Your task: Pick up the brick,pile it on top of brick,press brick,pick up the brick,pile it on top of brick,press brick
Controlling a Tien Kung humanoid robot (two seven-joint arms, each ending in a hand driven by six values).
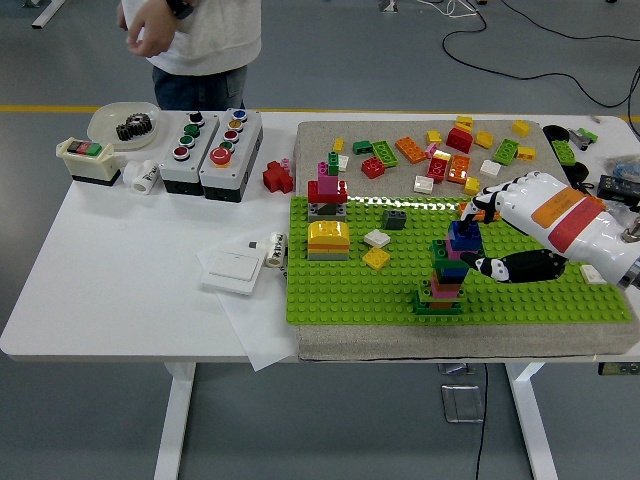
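Observation:
A tall stack of bricks [444, 275] stands on the green baseplate [340, 290], topped by a dark blue brick [463, 232]. My right hand [478, 238], white with black fingers, comes in from the right. Its fingers are curled around the blue brick at the top of the stack, thumb [505, 266] below and to the right. A second smaller stack with a red and pink top [327, 192] stands at the plate's far left, next to a yellow and grey block [328, 240]. My left arm is out of view.
Loose bricks [450, 150] lie on the grey mat behind the plate. Small yellow [377, 258], white [377, 238] and grey [394, 219] bricks lie on the plate. Button boxes [210, 140], a bowl with gears [125, 123] and a white switch [232, 268] sit at left. A person [190, 35] stands at far left.

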